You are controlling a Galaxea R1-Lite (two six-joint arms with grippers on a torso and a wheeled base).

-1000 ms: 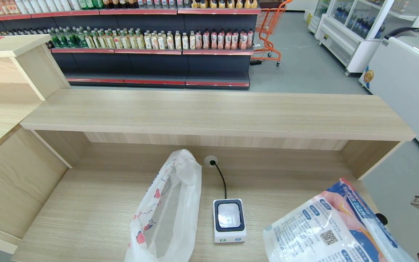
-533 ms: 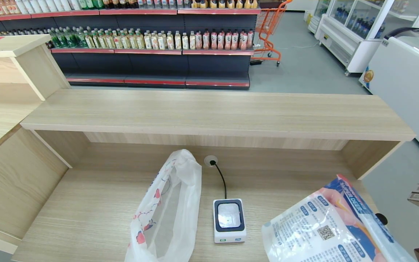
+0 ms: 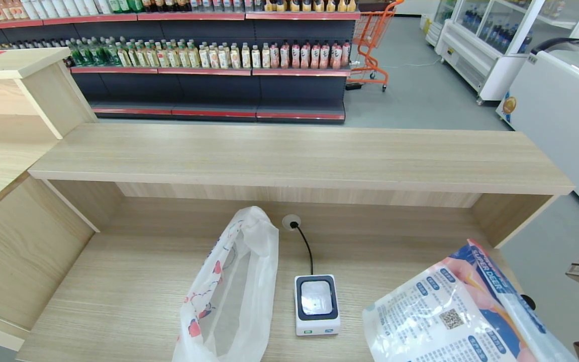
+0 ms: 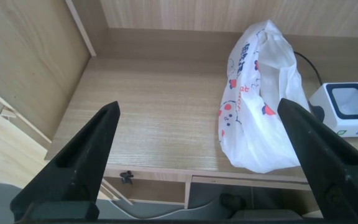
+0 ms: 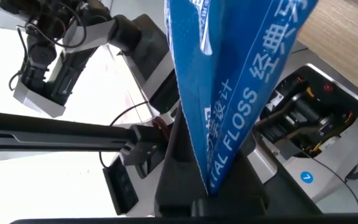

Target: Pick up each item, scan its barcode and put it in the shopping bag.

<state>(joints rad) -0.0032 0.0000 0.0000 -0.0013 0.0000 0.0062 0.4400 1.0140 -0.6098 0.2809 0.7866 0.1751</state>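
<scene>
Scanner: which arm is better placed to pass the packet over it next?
Right, probably. The right jaws are shut on the packet, held high up, well to the right of the scanner. The left jaws stand open and empty, nearer the shopping bag.

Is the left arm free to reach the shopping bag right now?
Probably yes: the left gripper is open and empty, and only bare counter lies between it and the shopping bag.

Light wood-grain checkout counter (image 3: 118, 301), white translucent plastic shopping bag with red print (image 3: 229, 291) lying ahead of the left pincer (image 4: 199, 104), white box-shaped barcode scanner (image 3: 316, 304) just beside the bag, farther from that pincer, thin black cable (image 3: 305, 246) trailing from the scanner.
</scene>
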